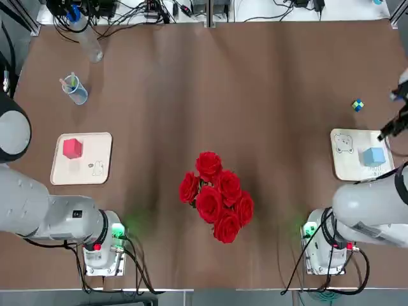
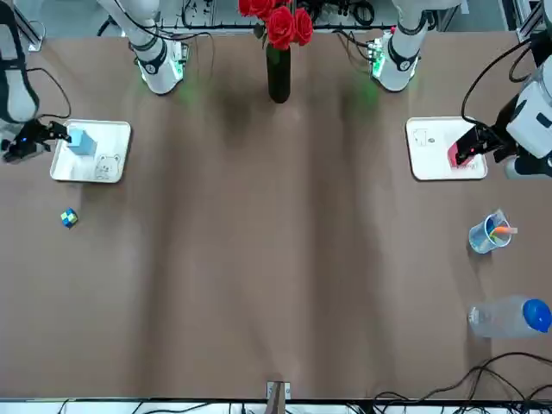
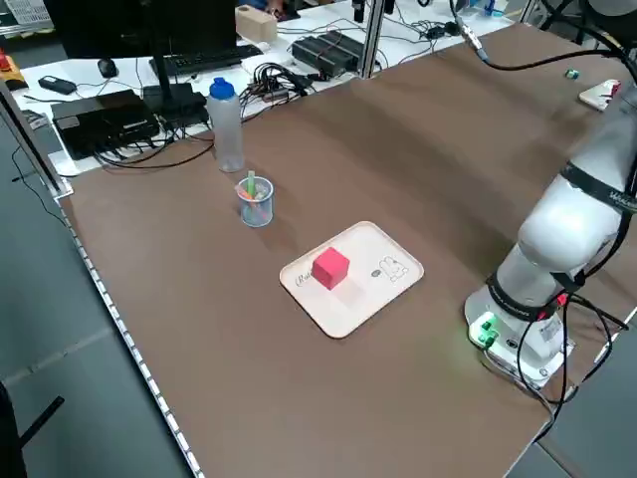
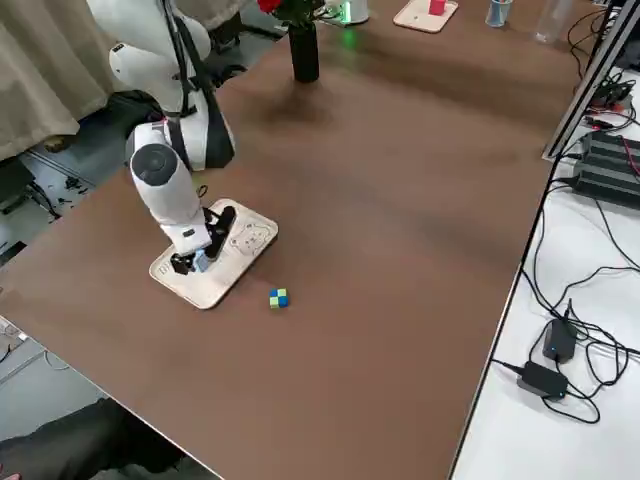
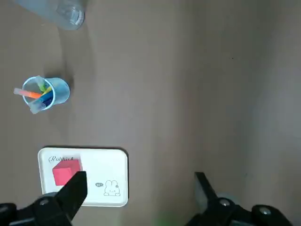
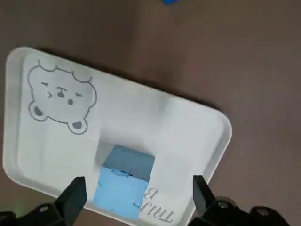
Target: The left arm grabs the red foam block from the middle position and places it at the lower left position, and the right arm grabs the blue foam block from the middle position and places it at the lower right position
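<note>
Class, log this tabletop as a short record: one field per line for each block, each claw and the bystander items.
red foam block: on left tray
blue foam block: on bear-face tray
left claw: open, raised clear of the red block
right claw: open, low over the blue block
others: roses, puzzle cube, pen cup, bottle

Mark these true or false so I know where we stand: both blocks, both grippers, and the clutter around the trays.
1. The red foam block sits on the lower left position. True.
2. The right gripper is shut on the blue foam block. False: its fingers stand open, either side of the block, which rests on the lower right position.
3. The left gripper is open, holding nothing. True.
4. The puzzle cube lies on the bear tray. False: it lies on the table beside it.
5. The roses lie flat on the table. False: they stand in a dark vase.
</note>
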Available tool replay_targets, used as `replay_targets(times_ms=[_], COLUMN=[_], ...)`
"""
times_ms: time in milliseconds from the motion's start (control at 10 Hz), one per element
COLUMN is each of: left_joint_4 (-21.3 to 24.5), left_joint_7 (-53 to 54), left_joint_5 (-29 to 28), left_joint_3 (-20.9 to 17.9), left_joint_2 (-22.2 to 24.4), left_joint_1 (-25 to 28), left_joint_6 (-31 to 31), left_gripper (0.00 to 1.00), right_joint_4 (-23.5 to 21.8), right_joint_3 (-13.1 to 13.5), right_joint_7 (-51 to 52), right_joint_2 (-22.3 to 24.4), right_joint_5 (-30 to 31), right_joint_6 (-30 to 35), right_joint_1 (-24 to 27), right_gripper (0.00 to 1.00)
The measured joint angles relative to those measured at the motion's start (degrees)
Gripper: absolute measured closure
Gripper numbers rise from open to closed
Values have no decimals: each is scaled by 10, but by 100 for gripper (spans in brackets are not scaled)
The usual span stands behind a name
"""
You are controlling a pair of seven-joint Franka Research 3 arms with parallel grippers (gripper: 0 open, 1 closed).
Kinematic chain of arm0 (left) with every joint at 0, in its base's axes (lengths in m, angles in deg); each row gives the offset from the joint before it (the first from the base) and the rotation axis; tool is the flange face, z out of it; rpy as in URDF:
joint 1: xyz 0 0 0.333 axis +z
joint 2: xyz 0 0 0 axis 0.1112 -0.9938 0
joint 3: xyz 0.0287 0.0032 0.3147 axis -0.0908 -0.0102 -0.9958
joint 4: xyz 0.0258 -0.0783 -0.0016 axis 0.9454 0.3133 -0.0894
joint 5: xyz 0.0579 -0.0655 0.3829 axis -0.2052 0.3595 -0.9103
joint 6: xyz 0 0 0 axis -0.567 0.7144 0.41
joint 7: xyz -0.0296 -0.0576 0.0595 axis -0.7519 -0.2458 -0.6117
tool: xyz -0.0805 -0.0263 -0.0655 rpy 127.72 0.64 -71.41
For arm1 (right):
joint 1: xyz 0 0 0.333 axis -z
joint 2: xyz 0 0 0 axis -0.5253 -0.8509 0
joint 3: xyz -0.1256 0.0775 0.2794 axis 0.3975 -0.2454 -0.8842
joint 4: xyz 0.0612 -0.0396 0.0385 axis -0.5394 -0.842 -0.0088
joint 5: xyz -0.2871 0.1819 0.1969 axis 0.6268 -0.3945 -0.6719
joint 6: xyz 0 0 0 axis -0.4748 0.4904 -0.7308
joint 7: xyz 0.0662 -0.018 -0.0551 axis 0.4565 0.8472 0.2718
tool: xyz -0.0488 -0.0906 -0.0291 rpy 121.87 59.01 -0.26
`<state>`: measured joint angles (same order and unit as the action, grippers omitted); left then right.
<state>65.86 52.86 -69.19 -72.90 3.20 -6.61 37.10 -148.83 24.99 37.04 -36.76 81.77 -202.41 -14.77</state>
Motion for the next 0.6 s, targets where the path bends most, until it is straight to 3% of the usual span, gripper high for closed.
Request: replay_targets(times_ms=[200, 300, 400, 600], left_joint_4=[0, 1, 2, 1], left_joint_7=[1, 1, 1, 1], left_joint_5=[-3, -3, -3, -3], left_joint_3=[0, 0, 0, 0], left_joint_2=[-6, -8, -9, -9], left_joint_1=[-2, -3, -4, -7], left_joint_6=[0, 0, 0, 0], left_gripper=[0, 0, 0, 0], right_joint_4=[134, 182, 220, 301], right_joint_3=[-4, -9, -23, -80], right_joint_7=[-30, -60, -97, -190], right_joint_2=[8, 9, 9, 9], right_joint_5=[0, 0, 0, 0], right_joint_6=[126, 152, 169, 221], right_joint_1=[-54, -84, -110, -127], right_gripper=[0, 0, 0, 0])
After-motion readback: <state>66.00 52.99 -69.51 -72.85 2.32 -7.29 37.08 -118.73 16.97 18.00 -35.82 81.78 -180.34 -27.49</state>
